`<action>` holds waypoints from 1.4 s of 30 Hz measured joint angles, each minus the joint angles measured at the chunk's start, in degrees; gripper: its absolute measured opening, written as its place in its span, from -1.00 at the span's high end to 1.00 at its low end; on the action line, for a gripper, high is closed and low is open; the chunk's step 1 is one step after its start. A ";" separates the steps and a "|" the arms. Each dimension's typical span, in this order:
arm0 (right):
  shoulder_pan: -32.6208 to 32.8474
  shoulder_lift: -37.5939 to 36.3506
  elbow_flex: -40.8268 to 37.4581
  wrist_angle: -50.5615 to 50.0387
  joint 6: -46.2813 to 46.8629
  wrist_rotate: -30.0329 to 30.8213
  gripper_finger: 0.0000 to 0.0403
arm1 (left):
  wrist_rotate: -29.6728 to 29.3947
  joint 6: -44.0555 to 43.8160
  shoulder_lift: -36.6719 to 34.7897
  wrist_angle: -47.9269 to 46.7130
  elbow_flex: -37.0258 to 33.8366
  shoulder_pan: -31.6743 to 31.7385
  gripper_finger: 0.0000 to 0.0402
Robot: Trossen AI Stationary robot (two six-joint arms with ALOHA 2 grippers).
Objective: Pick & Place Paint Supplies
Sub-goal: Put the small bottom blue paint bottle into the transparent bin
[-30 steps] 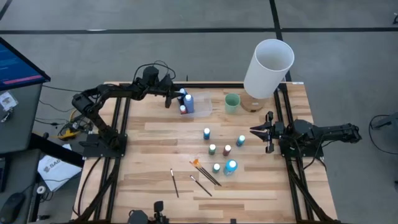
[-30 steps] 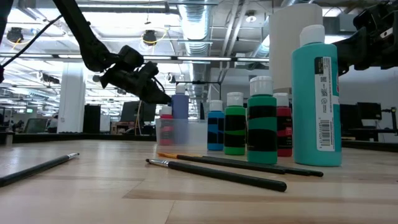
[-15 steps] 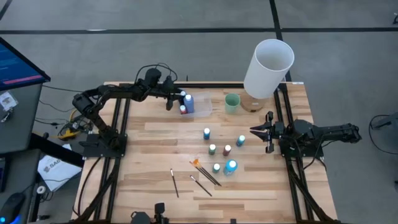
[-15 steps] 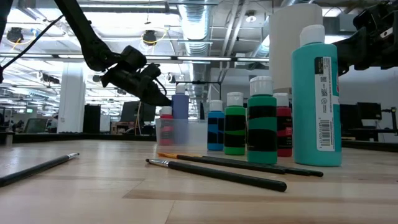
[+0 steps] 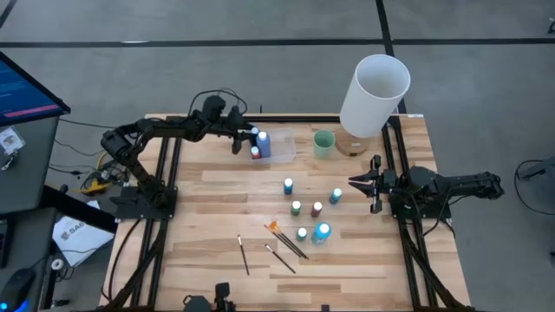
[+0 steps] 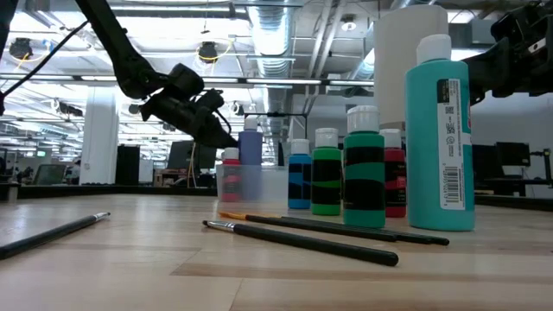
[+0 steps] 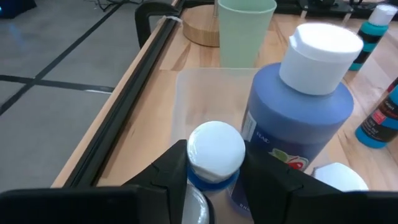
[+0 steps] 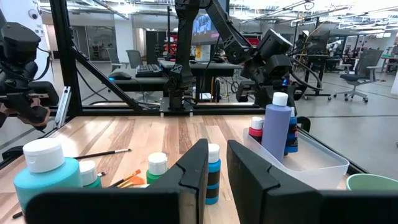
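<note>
A clear tray (image 5: 276,149) stands at the table's far edge, left of the middle. A tall blue-violet bottle (image 7: 298,112) and a small red bottle (image 5: 255,153) stand in it. My left gripper (image 7: 216,180) reaches over the tray's left end and has a small blue bottle (image 7: 216,149) with a white cap between its fingers. Several small bottles (image 5: 296,208) and a larger teal one (image 5: 323,231) stand mid-table, and thin brushes (image 5: 286,243) lie near them. My right gripper (image 5: 355,183) waits at the right edge. It is level, with a narrow gap and nothing between the fingers. My left gripper has the small blue bottle between its two fingers, one on each side just below the white cap (image 7: 214,163). The fingers slant down from the table's left side. The bottle stands upright over the tray's left end. Its base is hidden, so I cannot tell whether it rests on the tray floor.
A pale green cup (image 5: 323,143) stands right of the tray. A tall white cylinder (image 5: 375,94) on a wooden disc fills the far right corner. Two more brushes (image 5: 244,255) lie toward the near edge. Bare wood lies along the table's left half.
</note>
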 joint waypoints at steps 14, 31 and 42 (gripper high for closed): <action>0.02 0.00 0.02 -0.01 0.00 0.00 0.73 | -0.39 0.68 -0.09 -1.34 0.02 -0.28 0.38; 0.00 -0.01 0.00 -0.02 -0.02 0.00 0.73 | -1.34 0.69 -0.09 -1.71 0.07 -0.68 0.18; 0.02 -0.01 0.01 -0.01 -0.01 0.00 0.73 | -2.28 0.01 -2.72 -2.24 -0.04 -1.41 0.15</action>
